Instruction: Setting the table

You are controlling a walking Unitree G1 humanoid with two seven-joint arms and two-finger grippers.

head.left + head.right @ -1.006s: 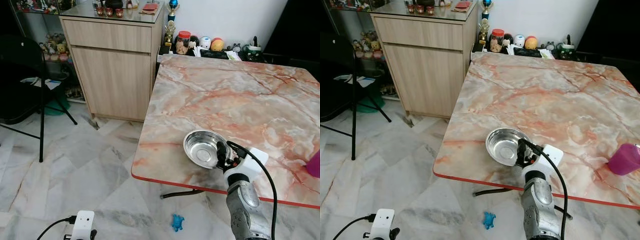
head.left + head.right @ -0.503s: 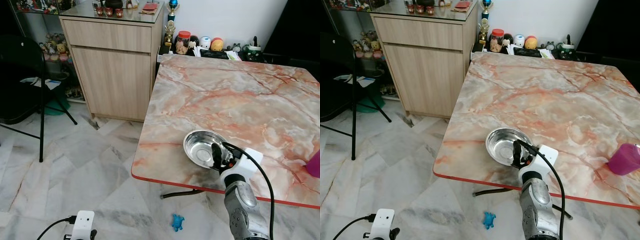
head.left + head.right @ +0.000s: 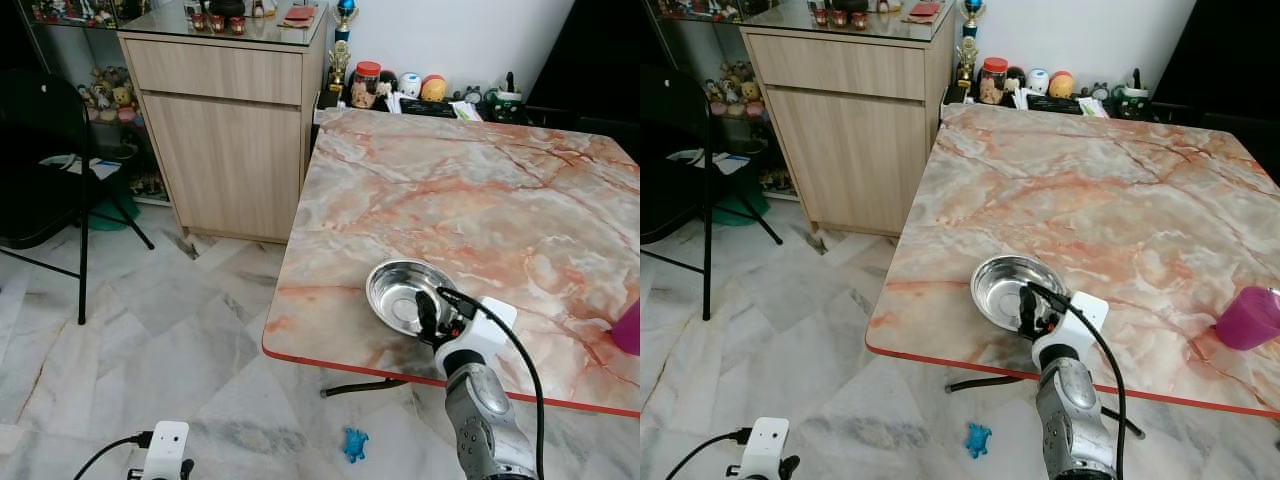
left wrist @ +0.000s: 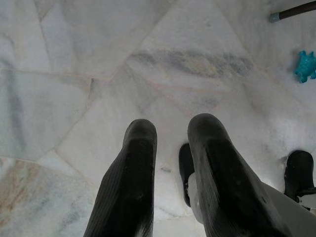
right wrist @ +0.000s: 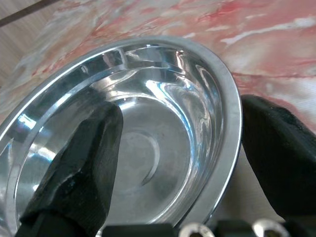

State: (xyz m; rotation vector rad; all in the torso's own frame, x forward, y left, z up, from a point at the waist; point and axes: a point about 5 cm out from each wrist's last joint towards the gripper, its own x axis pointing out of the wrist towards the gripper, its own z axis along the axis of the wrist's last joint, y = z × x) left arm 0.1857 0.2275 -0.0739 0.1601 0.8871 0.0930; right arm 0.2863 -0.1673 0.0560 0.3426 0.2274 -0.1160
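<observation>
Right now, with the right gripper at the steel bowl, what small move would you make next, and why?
Probably close the right gripper: one finger sits inside the shiny round steel bowl, the other outside its rim, apparently not yet clamped, near the marble table edge.

bowl [image 3: 401, 293] near table [image 3: 480, 190] front edge, cup [image 3: 1250, 318] apparently rightward

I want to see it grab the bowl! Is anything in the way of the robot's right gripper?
No. The right gripper is already at the bowl, one finger inside and one outside its rim.
</observation>
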